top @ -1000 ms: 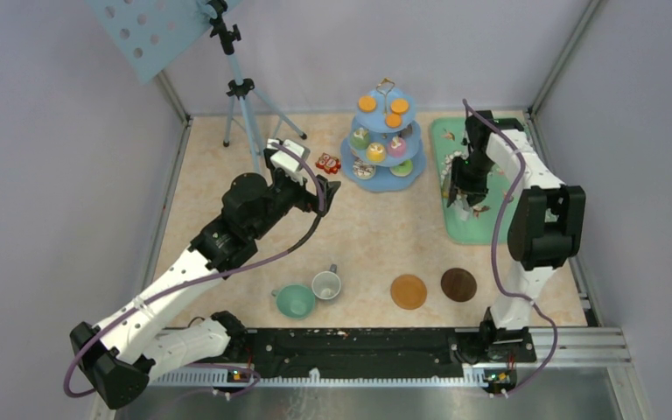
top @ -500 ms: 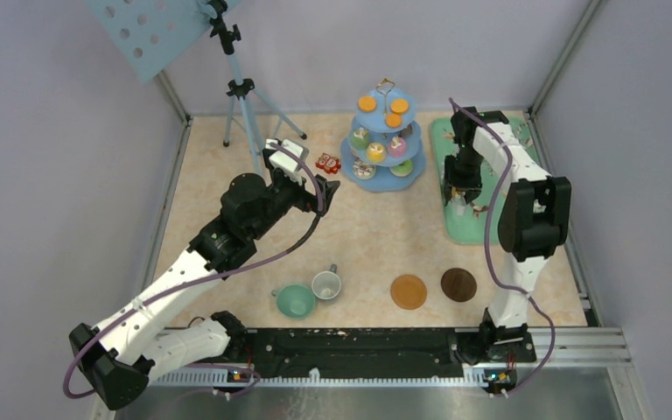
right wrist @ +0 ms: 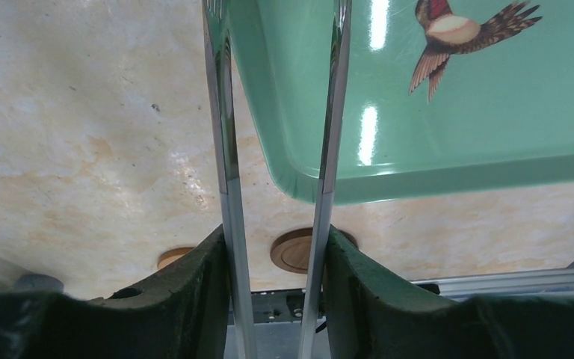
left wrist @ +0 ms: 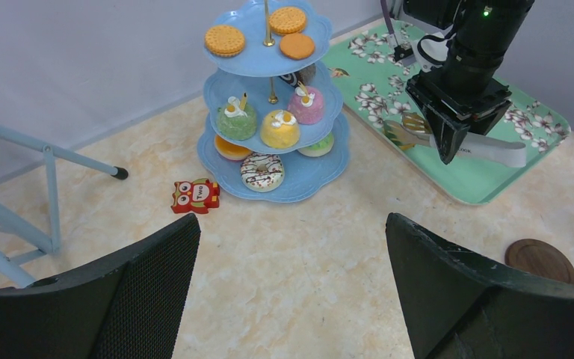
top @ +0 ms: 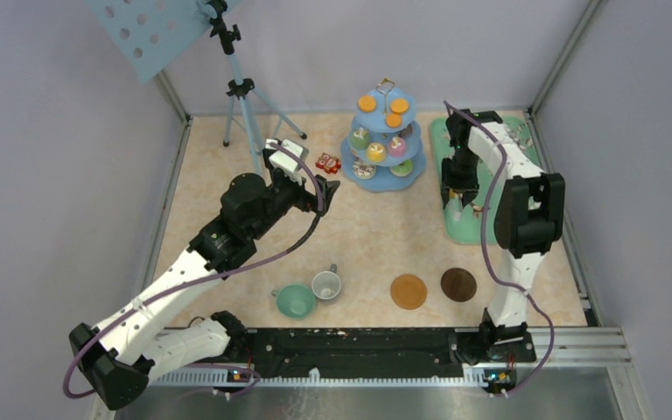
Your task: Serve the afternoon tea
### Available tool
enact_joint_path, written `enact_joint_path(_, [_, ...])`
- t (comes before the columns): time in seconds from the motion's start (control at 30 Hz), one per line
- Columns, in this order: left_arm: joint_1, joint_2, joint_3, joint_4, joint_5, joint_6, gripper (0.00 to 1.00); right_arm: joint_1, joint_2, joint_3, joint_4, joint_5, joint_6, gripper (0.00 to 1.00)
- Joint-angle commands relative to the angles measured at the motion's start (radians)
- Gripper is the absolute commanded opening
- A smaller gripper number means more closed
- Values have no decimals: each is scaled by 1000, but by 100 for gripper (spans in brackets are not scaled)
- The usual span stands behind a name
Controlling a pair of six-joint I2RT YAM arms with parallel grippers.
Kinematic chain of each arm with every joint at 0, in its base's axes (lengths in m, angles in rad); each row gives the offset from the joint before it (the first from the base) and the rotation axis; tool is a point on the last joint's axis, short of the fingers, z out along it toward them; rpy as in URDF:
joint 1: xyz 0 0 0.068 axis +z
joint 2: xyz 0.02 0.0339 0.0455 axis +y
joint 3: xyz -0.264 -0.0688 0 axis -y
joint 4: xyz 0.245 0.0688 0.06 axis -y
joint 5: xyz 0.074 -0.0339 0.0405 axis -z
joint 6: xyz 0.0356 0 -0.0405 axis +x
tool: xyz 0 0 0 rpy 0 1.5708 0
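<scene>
Right gripper [right wrist: 273, 250] clamped on tongs [right wrist: 224, 149] over tray [right wrist: 448, 134] near-left corner, probably for no-touch transfer. Stand [left wrist: 299, 191] with treats [left wrist: 279, 129] sits at table [left wrist: 306, 299] far edge. Left gripper [left wrist: 291, 232] released, hovering.

A: What sits around the three-tier stand [top: 383, 140]?
B: The tray [top: 465, 229] just right of it, tongs [left wrist: 493, 152] over that tray, owl toy [top: 327, 163] just left, tripod [top: 241, 92] farther left.
A: And in front?
B: Well in front: left cup [top: 296, 300] and right cup [top: 325, 284] front-left, left coaster [top: 409, 291] and right coaster [top: 458, 284] front-right.
</scene>
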Motion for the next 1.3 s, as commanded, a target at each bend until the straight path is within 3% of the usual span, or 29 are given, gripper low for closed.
enact_joint_path(0.0, [5, -21, -3, 49, 0, -7, 99, -3, 24, 46, -23, -77, -20, 42])
enact_joint_path(0.2, [5, -19, -2, 49, -3, -6, 99, -8, 39, 59, -25, -77, -24, 38])
enact_joint_path(0.6, [7, -16, -2, 49, -5, -6, 99, -25, -12, 61, 22, -67, -23, 0])
enact_joint_path(1.13, [9, -5, -4, 49, 3, -10, 99, -206, -258, -192, 262, -253, -32, 0])
enact_joint_path(1.27, [12, 1, -4, 49, 10, -13, 99, -222, -319, -281, 327, -378, -9, 0])
